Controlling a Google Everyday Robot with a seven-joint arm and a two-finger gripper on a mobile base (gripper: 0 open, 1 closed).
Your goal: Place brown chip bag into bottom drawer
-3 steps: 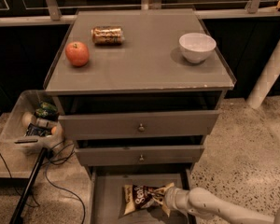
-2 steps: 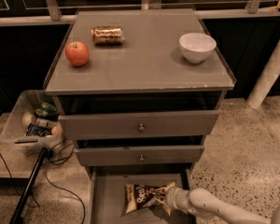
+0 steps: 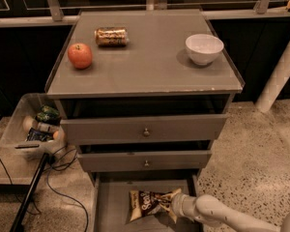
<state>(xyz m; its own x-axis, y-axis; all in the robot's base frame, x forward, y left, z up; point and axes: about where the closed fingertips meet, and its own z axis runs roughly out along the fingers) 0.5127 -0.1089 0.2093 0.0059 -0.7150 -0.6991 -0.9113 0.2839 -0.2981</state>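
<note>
The brown chip bag (image 3: pixel 149 203) lies on the flat grey floor of the bottom drawer (image 3: pixel 111 197), which is pulled out below the two knobbed drawers. The bag is dark brown with pale yellow ends and white lettering. My gripper (image 3: pixel 176 205) is low in the drawer at the bag's right end and touches it. The white arm (image 3: pixel 217 212) reaches in from the lower right.
On the cabinet top (image 3: pixel 145 57) sit a red apple (image 3: pixel 80 55), a small gold can (image 3: pixel 111 36) and a white bowl (image 3: pixel 204 48). The two upper drawers (image 3: pixel 145 129) are slightly open. A clear bin of items (image 3: pixel 31 127) and cables (image 3: pixel 58 178) lie on the floor at left.
</note>
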